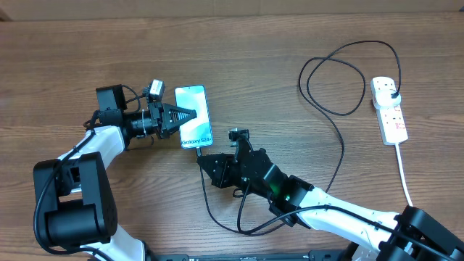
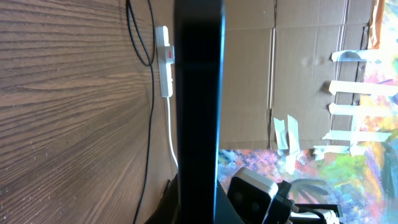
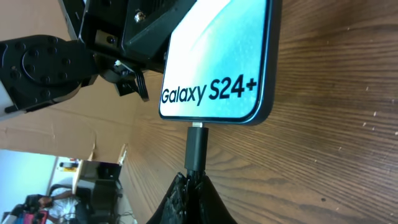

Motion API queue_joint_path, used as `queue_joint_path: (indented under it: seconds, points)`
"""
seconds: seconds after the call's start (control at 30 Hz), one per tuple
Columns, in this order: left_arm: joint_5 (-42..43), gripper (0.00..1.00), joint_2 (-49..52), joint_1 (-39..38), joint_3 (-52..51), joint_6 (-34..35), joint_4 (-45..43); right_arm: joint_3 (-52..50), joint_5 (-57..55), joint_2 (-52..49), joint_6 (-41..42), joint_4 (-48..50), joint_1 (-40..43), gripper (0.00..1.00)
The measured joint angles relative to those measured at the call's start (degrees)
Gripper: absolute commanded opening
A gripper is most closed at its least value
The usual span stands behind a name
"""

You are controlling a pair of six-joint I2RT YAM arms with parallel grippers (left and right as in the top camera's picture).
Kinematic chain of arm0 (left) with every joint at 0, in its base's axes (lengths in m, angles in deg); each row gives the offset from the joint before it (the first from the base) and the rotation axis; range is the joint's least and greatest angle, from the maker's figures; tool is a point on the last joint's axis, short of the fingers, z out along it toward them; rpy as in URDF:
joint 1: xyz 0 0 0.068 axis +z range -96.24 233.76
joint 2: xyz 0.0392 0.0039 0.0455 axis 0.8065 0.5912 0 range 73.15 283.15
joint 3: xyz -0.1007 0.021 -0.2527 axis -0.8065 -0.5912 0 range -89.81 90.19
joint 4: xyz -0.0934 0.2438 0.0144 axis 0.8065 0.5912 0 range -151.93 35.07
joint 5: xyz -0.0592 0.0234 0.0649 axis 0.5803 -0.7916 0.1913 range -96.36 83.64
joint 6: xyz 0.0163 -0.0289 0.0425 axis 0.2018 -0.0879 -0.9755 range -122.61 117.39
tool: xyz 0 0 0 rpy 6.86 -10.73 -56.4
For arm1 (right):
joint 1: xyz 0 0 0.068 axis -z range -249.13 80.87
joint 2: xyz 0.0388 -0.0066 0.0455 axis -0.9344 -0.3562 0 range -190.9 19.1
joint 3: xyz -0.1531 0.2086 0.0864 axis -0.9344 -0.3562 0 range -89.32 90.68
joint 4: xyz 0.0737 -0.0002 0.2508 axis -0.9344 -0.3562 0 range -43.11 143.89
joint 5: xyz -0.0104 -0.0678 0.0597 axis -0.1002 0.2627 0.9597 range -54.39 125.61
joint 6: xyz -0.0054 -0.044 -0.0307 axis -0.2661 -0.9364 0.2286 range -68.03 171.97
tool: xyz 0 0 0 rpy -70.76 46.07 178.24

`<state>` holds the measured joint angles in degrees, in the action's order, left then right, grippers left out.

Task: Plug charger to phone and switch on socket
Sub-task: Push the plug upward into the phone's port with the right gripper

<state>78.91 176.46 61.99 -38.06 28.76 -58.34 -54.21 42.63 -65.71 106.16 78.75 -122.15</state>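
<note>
Rightward reaching, left jaws clamp the phone [image 1: 197, 101]; right jaws, angled toward it, pinch the charger tip [image 3: 196, 148].

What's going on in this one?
The left claw grips the phone by its long edge. The right claw holds the charger by its connector, tip at the phone's bottom port, a sliver of metal showing. The cable's other end is at the socket; its switch state is unreadable.
</note>
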Motion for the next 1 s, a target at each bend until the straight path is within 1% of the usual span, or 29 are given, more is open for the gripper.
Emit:
queue_joint_path:
  seconds: [0.53,1.0]
  points:
    - [-0.02,0.04,0.00,-0.02,0.04,0.00,-0.04,0.02,-0.61,-0.31,-2.32,0.50,-0.02,0.04]
    - [-1.51,0.04,0.00,0.00,0.66,-1.09,-0.66,1.25,-1.25,-4.00,-4.13,2.82,0.02,0.04]
